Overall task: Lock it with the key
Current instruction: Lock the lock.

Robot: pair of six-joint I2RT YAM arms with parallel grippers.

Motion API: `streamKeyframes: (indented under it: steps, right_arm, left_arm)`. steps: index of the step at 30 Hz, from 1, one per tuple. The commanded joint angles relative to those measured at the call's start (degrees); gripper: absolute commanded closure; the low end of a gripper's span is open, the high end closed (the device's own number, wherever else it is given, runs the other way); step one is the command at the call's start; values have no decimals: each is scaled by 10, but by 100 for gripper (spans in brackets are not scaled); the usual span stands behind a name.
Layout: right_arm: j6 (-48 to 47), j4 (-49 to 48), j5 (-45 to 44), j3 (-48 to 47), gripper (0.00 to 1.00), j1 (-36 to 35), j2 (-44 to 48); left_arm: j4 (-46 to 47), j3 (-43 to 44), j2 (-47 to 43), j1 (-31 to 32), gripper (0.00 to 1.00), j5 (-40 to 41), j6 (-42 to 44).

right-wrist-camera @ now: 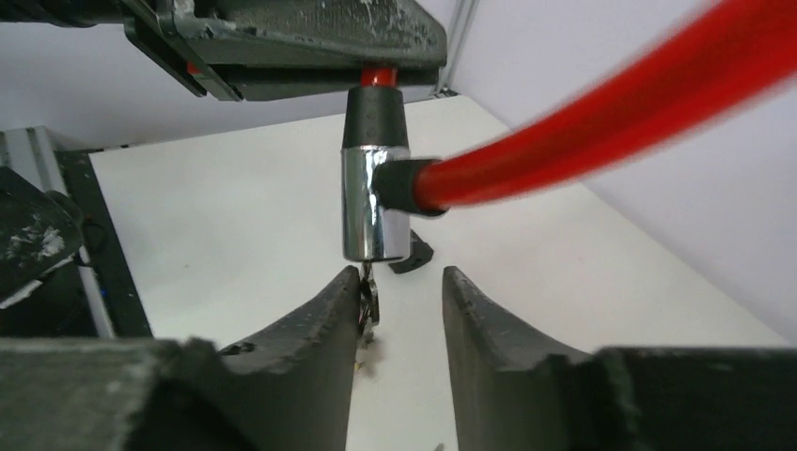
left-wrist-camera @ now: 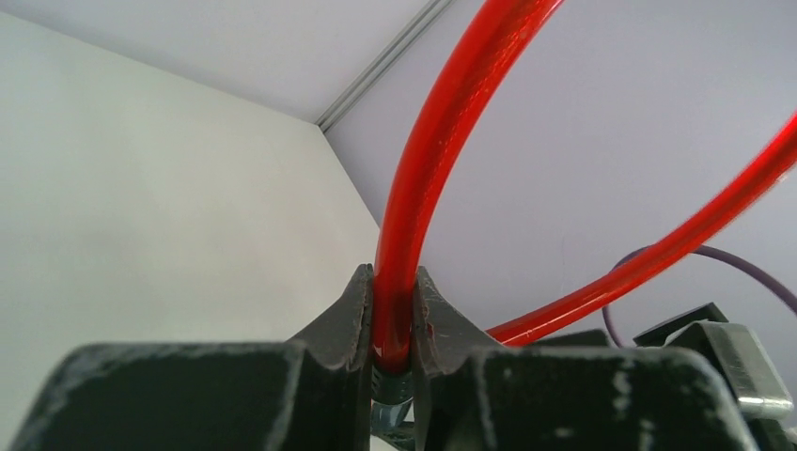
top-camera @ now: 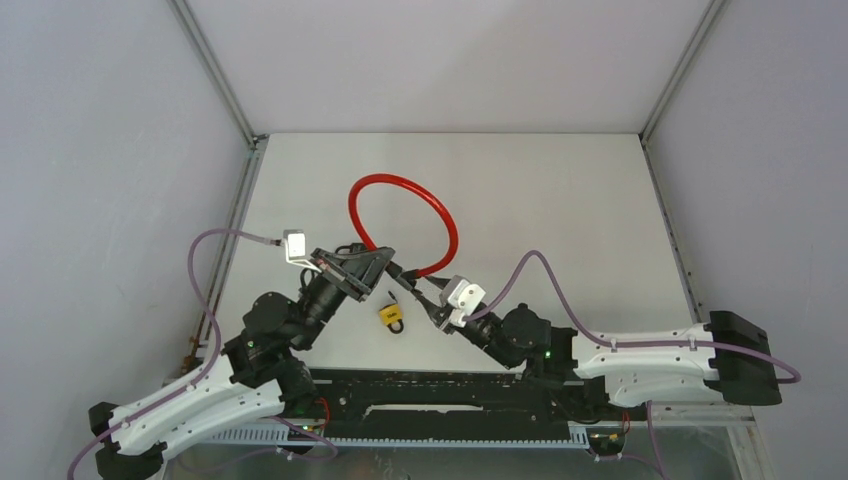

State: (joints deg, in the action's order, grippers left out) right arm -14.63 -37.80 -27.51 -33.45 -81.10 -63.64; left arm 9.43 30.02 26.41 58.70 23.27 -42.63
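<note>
Status: the red cable is up off the tabletop in a loop. Its chrome lock cylinder hangs keyhole-down between the two arms.

Left end effector: narrow, clamped on the cable just above the cylinder's black collar.

Right end effector: jaws parted directly under the cylinder, with nothing gripped between them. A sliver of metal, probably the key, sticks out below the cylinder beside the inner face of one finger. I cannot tell whether they touch.

Progress (judgement): the cable end sits in the cylinder's side socket and the key appears to be inserted, so the setup is done. Whether the key is turned to the locked position cannot be read. If not, what is left is to grip it, turn it and withdraw it.

View comparison:
- The right wrist view alone shows the whole cylinder, the socket joint and the jaw gap.
- The left wrist view shows only the pinch on the cable and a bit of the cylinder.
- The top view gives the whole loop and a yellow padlock below the cylinder. It cannot show whether the padlock hangs from the key or rests on the tabletop.
</note>
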Motion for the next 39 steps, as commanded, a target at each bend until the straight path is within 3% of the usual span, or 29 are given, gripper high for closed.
streamKeyframes:
  steps: [1,6,18,23,25,27,34,39]
  right_arm:
    - [1,-13,14,-34,53,3,24]
    - [41,17,61,-34,40,15,58]
    - [202,-11,202,-31,38,102,112]
    - [238,-33,243,-27,41,127,114]
    - [239,-39,253,-27,48,130,112]
    - [240,-42,260,-27,62,132,112]
    - [221,-22,247,-27,97,140,142]
    - [212,15,244,-26,100,163,190]
  left_arm:
    - [15,18,-8,3,100,-12,-14]
    - [24,9,-22,3,100,-5,-11]
    - [34,4,-21,3,100,-19,-7]
    - [34,1,-23,3,100,-20,-10]
    - [35,0,-24,3,100,-22,-10]
    - [34,-2,-24,3,100,-25,-10]
    - [-4,-6,-34,3,100,-23,12]
    - [-60,-15,-43,3,100,-18,32]
